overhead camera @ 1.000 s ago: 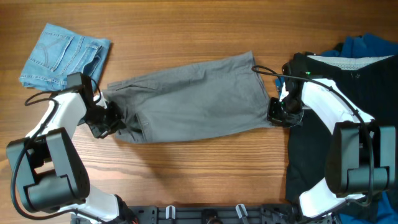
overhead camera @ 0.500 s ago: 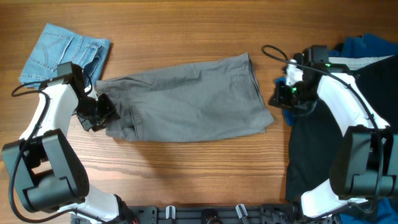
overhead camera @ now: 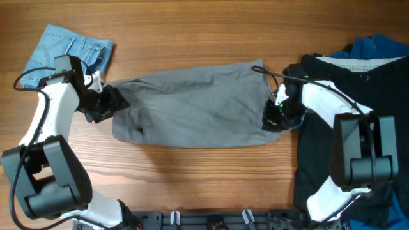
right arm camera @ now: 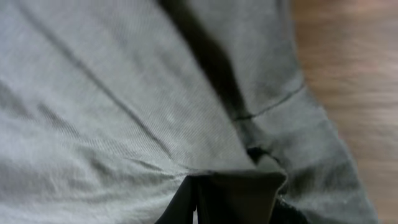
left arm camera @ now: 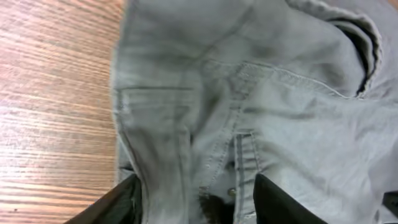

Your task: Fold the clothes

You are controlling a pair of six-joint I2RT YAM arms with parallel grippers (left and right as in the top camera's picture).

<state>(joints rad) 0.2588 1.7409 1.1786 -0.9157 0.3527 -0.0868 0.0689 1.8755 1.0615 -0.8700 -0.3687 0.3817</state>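
The grey shorts lie flat across the middle of the table, waistband to the left and leg hems to the right. My left gripper sits at the waistband end. In the left wrist view its dark fingers stand apart on either side of the fly and waistband; the left gripper is open. My right gripper is at the right hem. In the right wrist view the right gripper is shut, with a fold of the grey hem lying over its tips.
Folded light-blue denim shorts lie at the back left, close to the left arm. A black garment and a bright-blue one are heaped at the right edge, under the right arm. Bare wood runs along the front.
The left gripper has opened and shifted slightly up along the waistband. The right gripper lifted off toward the back right, then came back down onto the right hem and shut.
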